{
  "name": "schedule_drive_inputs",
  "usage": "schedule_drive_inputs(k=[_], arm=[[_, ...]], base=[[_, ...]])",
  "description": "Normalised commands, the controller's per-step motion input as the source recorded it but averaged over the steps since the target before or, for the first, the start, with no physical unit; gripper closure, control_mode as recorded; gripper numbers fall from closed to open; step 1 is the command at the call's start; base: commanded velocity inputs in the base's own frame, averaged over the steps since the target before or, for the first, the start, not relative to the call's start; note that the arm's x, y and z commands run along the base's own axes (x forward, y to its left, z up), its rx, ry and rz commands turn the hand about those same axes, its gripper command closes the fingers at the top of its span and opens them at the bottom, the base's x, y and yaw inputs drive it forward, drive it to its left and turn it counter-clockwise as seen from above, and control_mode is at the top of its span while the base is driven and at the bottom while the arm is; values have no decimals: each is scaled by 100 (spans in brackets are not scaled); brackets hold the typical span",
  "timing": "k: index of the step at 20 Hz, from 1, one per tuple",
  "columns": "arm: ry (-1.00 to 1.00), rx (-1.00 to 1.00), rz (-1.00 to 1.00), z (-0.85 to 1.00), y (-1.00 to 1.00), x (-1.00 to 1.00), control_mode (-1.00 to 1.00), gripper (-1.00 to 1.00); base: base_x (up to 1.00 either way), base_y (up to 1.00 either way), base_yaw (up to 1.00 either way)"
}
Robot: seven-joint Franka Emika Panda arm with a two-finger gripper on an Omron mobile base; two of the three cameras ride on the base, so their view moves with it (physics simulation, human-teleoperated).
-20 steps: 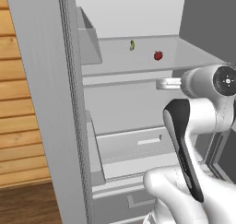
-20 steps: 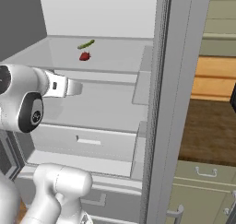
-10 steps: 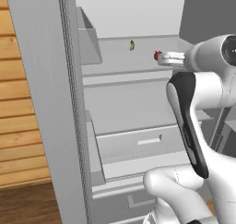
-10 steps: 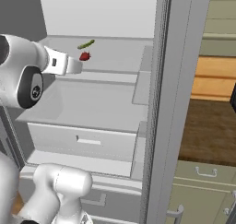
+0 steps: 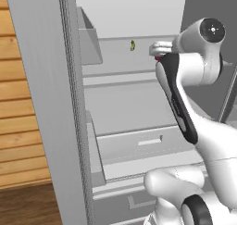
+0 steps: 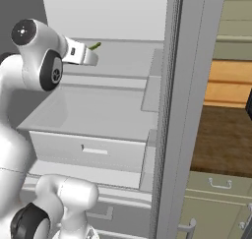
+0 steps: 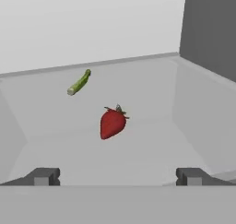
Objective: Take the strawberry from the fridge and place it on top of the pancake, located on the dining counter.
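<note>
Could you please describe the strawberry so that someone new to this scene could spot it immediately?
Look inside the open fridge, on its upper white shelf. The strawberry lies there just ahead of the open gripper; it is red and plump, unlike the thin yellow-green item behind it.
</note>
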Motion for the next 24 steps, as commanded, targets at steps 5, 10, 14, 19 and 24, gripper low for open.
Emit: schedule_drive_inputs(k=[5,10,14,19,24], arm=[[14,0,-9,-22,-4,61,-100,-100],[4,0,-6,-9,-4,71,-100,-100],[0,0,-1,-9,0,66,-100,-100],[0,0,0,0,0,48,-100,-100],[1,0,0,-1,0,-4,-100,-100]], base=[[0,0,0],[0,0,0],[0,0,0],[0,0,0],[0,0,0]])
